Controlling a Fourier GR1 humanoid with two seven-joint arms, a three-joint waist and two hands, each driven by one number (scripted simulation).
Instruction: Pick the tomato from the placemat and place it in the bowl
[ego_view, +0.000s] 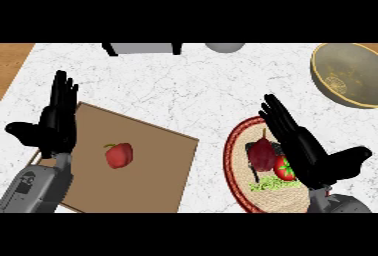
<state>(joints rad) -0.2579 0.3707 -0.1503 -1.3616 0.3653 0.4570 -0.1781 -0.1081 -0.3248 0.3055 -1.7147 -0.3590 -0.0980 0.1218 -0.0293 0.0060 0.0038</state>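
One tomato (284, 168) lies on the round woven placemat (244, 185), beside a dark red vegetable (260, 153) (right hand (303, 145) above, fingers straight). One bowl (347, 75) sits well apart. Left hand (57, 120) is open over the brown board (148, 165), which holds one red pepper (119, 155).

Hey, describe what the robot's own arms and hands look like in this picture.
Both hands are matte black, each with long slender fingers and a thick thumb: the left hand and the right hand. Each sits on a grey, rounded, metallic-looking forearm; the left forearm shows a small dark marking on its casing. No cables or sleeves are visible.
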